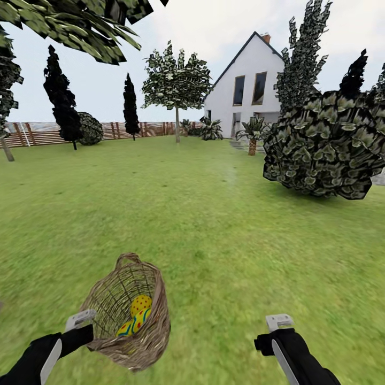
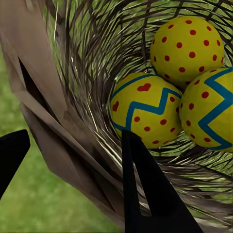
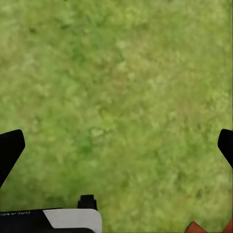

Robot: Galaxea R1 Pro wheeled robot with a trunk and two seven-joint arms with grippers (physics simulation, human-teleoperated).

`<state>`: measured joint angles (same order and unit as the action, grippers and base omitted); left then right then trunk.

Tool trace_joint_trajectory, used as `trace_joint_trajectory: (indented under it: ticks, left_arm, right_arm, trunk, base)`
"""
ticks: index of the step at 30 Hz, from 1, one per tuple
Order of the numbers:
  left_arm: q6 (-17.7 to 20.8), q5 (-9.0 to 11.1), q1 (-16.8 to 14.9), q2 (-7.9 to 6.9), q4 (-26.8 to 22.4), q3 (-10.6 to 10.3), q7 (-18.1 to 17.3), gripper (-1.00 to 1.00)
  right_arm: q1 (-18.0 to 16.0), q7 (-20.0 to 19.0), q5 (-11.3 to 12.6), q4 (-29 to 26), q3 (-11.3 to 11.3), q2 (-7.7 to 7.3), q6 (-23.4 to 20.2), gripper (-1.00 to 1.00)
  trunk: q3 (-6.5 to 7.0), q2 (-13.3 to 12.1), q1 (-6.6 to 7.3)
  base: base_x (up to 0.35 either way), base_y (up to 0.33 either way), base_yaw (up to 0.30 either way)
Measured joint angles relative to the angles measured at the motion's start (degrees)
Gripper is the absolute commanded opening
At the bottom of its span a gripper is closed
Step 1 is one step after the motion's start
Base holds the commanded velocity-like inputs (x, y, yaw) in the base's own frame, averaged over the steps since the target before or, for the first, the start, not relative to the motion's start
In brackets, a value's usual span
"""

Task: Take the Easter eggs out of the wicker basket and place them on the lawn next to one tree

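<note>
The brown wicker basket is tilted with its mouth toward me, low and left of centre, held above the lawn. My left gripper is shut on its rim, one finger inside the weave and one outside. Three yellow Easter eggs lie in it: a red-dotted one and two with blue zigzag bands. In the head view the eggs peek out. My right gripper hangs open over bare grass. A tree with a pale trunk stands far ahead.
A large leafy bush sits at the right, with a white house behind. A brown slat fence runs along the back, with dark cone-shaped trees before it. Another pale trunk stands at the far left under overhanging leaves.
</note>
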<state>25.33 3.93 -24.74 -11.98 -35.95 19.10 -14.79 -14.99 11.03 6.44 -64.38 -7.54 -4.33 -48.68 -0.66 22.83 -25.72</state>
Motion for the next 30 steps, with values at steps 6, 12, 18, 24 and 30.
trace_joint_trajectory:
  ticks: [6, 12, 18, 24, 30]
  left_arm:
    - [0.0, 0.0, 0.0, 0.07, 0.0, 0.0, 0.0, -1.0]
    - [0.0, 0.0, 0.0, 0.09, 0.0, 0.0, 0.1, -1.0]
    - [0.0, 0.0, 0.0, 0.03, 0.0, 0.0, 0.1, -1.0]
    - [0.0, 0.0, 0.0, 0.0, 0.0, 0.0, 0.0, -1.0]
    - [0.0, 0.0, 0.0, 0.0, 0.0, 0.0, 0.1, -1.0]
  right_arm:
    - [0.0, 0.0, 0.1, 0.0, 0.1, 0.0, 0.0, 1.0]
    - [0.0, 0.1, 0.0, 0.0, 0.1, 0.01, 0.1, 1.0]
    - [0.0, 0.1, 0.0, 0.0, 0.1, 0.0, 0.1, 1.0]
    - [0.0, 0.1, 0.0, -0.3, 0.8, -0.54, 0.1, 1.0]
    - [0.0, 0.1, 0.0, -0.2, 0.8, -0.44, 0.1, 1.0]
  trunk:
    - [0.0, 0.0, 0.0]
    - [0.0, 0.0, 0.0]
    - [0.0, 0.0, 0.0]
    - [0.0, 0.0, 0.0]
    - [0.0, 0.0, 0.0]
  base:
    - [0.335, 0.0, 0.0]
    - [0.335, 0.0, 0.0]
    - [0.335, 0.0, 0.0]
    - [0.335, 0.0, 0.0]
    - [0.335, 0.0, 0.0]
